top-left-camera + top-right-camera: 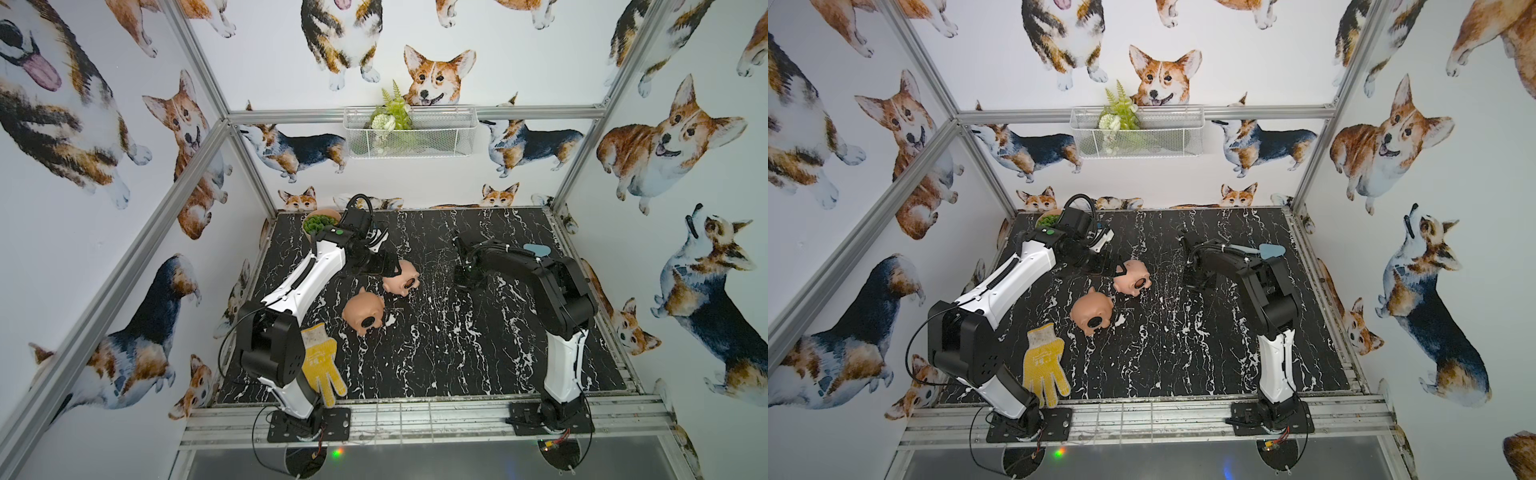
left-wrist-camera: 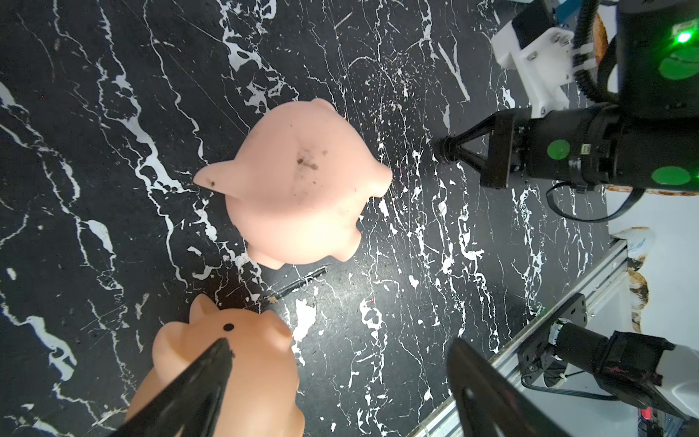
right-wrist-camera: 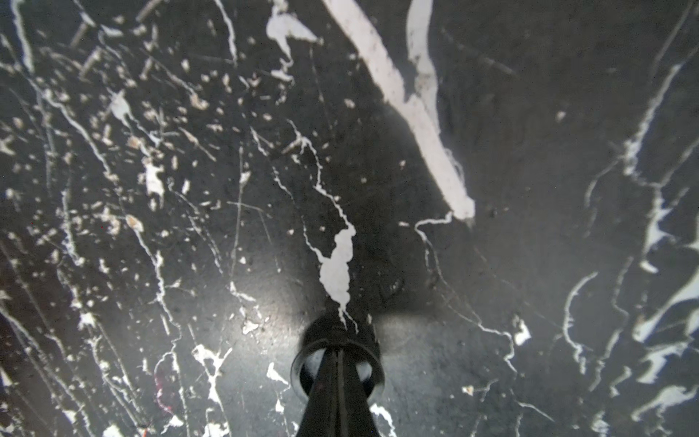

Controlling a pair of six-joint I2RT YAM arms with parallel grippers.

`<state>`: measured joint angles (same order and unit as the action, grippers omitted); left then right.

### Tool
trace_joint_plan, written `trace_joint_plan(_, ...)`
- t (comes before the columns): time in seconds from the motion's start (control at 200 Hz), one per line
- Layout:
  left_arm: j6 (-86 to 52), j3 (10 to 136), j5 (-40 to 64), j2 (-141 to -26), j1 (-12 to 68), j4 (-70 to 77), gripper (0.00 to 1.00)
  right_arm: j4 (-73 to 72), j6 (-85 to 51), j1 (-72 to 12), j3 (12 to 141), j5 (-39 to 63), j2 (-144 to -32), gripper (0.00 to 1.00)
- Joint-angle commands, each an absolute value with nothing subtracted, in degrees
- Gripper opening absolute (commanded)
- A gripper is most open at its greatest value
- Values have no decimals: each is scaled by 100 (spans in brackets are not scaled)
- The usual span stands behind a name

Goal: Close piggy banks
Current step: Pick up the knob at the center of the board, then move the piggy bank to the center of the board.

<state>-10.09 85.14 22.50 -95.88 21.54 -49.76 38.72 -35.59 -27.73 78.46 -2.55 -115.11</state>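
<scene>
The pale pink bank [image 1: 399, 276] lies on its side near the middle of the marble table [image 1: 478, 353], with its belly opening [image 1: 409, 283] turned toward the robot's right. The opening looks dark and reddish, so I judge it unplugged. To the right of that bank and apart from it, the right gripper [image 2: 446, 146] is clenched on a round black plug [image 3: 321, 333], low over the marble. Whether the plug touches the table I cannot tell. Just beside the pale bank, nearer the robot and to its left, the tan-pink bank [image 1: 362, 312] shows a fitted plug [image 1: 368, 321] in its belly. By the pale bank's back the left gripper [image 2: 340, 344] hangs with its fingers apart, clamping nothing. One finger overlaps the tan bank in the wrist view, and contact is unclear.

The step in hand, as I judge it, is carrying the plug across to that opening. First settle the left fingers on the pale bank's back, opposite the opening, since the smooth round body will likely roll or slide under a push. Then bring the plug in square to the hole and press slowly. Held in so narrow a pinch, it may tilt and seat on one side only.
</scene>
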Motion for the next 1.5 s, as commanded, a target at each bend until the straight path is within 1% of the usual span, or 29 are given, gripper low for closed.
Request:
trace_joint_plan(0.0, -1017, 8534, 2254, -9545, 2153, -5090, 91, 3930, -3657, -2786, 7450, 128, -11271, 0)
trace_joint_plan(0.24, -1008, 8565, 2272, -9545, 2110, -5062, 91, 2829, -3637, -2783, 6649, 289, -10023, 0)
trace_joint_plan(0.335, -928, 8722, 2325, -9696, 2039, -5110, 93, 2445, -3525, -2790, 6377, 467, -9537, 0)
trace_joint_plan(0.446, -704, 9036, 2427, -10024, 2020, -5203, 100, 2074, -3374, -2786, 6060, 763, -9021, 0)
trace_joint_plan(0.516, -567, 9327, 2467, -10268, 2019, -5237, 100, 1777, -3306, -2794, 5772, 915, -8647, 0)
trace_joint_plan(0.586, -326, 9728, 2520, -10600, 2024, -5318, 100, 1431, -3228, -2802, 5410, 1065, -8246, 0)
trace_joint_plan(0.706, 493, 10778, 2325, -11349, 2084, -6080, 100, 955, -3086, -2817, 4873, 1309, -7610, 0)
trace_joint_plan(0.756, 938, 10975, 2353, -11526, 2130, -6271, 100, 808, -3050, -2822, 4682, 1354, -7369, 0)
trace_joint_plan(0.846, 1411, 11238, 2072, -11737, 2159, -6356, 100, 620, -2888, -2838, 4387, 1457, -6969, 0)
trace_joint_plan(0.971, 2010, 11393, 2184, -11874, 2206, -6339, 100, 450, -2721, -2839, 4122, 1490, -6645, 0)
trace_joint_plan(1.046, 2418, 11869, 2561, -12170, 2215, -6995, 100, 320, -2669, -2839, 3988, 1568, -6518, 0)
trace_joint_plan(1.186, 2472, 12721, 2256, -12921, 2241, -7710, 100, 158, -2646, -2839, 3807, 1619, -6460, 0)
trace_joint_plan(1.206, 2470, 12761, 2206, -12986, 2255, -7732, 100, 112, -2650, -2839, 3778, 1637, -6289, 0)
trace_joint_plan(1.412, 2463, 12488, 1945, -13026, 2380, -7436, 100, -7, -2732, -2839, 3685, 1713, -6271, 0)
trace_joint_plan(1.492, 2407, 12481, 2087, -13033, 2417, -7404, 100, -100, -2746, -2839, 3632, 1723, -6291, 0)
